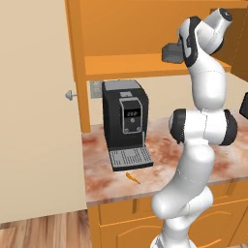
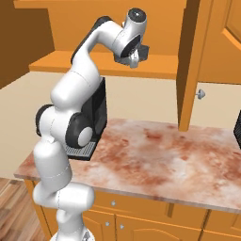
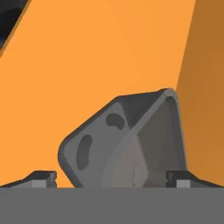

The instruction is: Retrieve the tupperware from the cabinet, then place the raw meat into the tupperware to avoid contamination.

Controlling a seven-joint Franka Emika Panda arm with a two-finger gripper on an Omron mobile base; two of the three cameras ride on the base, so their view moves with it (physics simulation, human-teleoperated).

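The tupperware [image 3: 127,144] sits on the cabinet's [image 1: 145,29] inner shelf [image 1: 145,66], tipped toward me, a grey rounded-corner box with two slots in its lid. It looks light, stiff and smooth-walled, so I reckon it could slip; I'd take it across the narrow sides, just under the rim. My end effector [image 3: 116,177] is up at the shelf with its fingers spread wide either side of the box, holding nothing yet. Down on the worktop [image 1: 160,169], the raw meat [image 1: 132,178] lies just in front of the coffee machine [image 1: 125,123].
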